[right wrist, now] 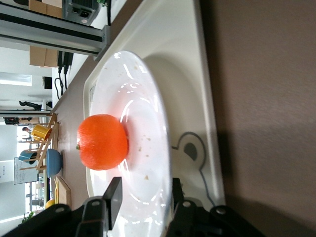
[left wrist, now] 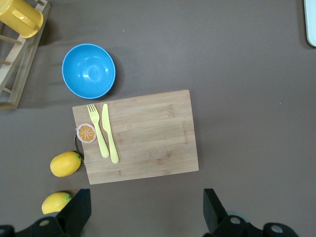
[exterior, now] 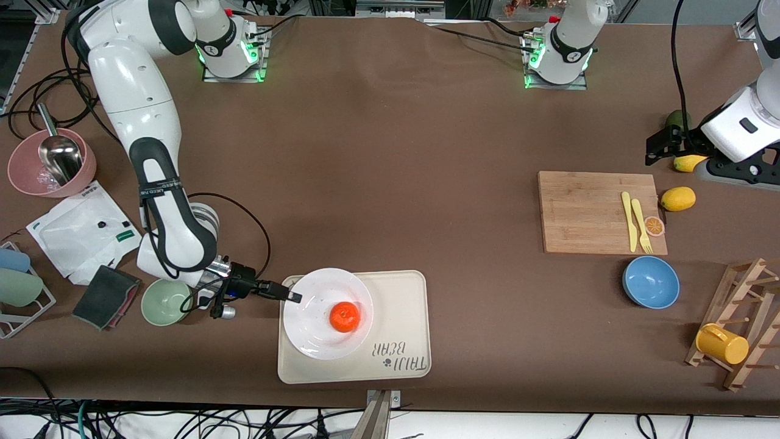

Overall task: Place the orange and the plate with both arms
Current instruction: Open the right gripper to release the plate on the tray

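Lower centre of the front view: small round orange (exterior: 345, 317) sits on white plate (exterior: 327, 313), itself on beige tray (exterior: 402, 329). Right gripper (exterior: 294, 297) straddles the plate's rim, jaws loosened; next comes backing away. Left gripper (exterior: 661, 146) waits open, upper right.

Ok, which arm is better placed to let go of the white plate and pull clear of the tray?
Right. Its end effector sits at the rim of the round white plate, which rests on the beige tray with the small orange fruit on it. The left end effector hangs open above the wooden cutting board.
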Available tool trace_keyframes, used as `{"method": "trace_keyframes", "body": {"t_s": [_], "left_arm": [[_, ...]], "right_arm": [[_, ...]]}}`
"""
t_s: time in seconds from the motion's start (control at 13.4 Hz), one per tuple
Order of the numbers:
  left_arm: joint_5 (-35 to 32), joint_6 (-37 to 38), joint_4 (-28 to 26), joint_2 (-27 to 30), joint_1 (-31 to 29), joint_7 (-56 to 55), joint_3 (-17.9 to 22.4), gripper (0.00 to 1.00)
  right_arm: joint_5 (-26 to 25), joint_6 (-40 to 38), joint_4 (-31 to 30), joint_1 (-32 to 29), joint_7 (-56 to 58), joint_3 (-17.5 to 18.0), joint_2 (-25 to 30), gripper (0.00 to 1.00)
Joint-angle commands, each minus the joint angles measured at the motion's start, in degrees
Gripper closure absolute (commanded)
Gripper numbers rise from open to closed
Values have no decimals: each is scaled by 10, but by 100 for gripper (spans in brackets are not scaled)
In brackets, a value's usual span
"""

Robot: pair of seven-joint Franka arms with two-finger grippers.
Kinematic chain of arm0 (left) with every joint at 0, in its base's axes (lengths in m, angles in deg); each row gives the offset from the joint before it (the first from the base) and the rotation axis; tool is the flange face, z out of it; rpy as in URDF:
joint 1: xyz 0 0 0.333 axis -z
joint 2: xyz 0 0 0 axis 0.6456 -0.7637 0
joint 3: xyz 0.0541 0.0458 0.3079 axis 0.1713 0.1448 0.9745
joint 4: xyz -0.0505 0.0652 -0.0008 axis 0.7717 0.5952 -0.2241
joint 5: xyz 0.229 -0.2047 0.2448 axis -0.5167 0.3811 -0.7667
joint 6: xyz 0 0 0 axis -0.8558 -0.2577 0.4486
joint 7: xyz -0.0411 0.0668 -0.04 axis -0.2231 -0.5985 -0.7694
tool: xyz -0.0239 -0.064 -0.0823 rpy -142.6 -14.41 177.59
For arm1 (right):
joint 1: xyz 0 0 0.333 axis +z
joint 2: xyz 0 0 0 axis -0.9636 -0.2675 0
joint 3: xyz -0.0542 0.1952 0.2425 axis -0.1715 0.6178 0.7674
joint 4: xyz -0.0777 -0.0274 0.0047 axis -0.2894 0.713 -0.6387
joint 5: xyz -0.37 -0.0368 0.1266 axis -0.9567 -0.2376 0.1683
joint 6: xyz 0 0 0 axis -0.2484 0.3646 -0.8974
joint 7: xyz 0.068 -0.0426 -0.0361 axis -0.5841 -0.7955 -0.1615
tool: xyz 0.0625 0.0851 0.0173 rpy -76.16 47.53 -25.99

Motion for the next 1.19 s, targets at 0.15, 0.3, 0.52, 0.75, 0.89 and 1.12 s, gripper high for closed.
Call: {"method": "trace_keyframes", "body": {"t_s": [0.15,0.3,0.52,0.75,0.89,1.12], "left_arm": [[17,3,-5,6,-1,17,4,0],[17,3,-5,6,-1,17,4,0],[17,3,-5,6,-1,17,5,0],[17,3,-5,6,-1,18,5,0],[17,3,-5,6,-1,18,5,0],[17,3,-5,6,-1,17,5,0]], "right_arm": [[3,5,32,3,3,1,-8,0],[0,5,41,4,0,1,-7,0],[-54,2,43,4,1,-3,-4,0],[-143,-1,44,1,-2,-3,11,0],[-169,-2,44,1,-2,-3,18,0],[-239,-23,38,1,-2,-4,39,0]]}}
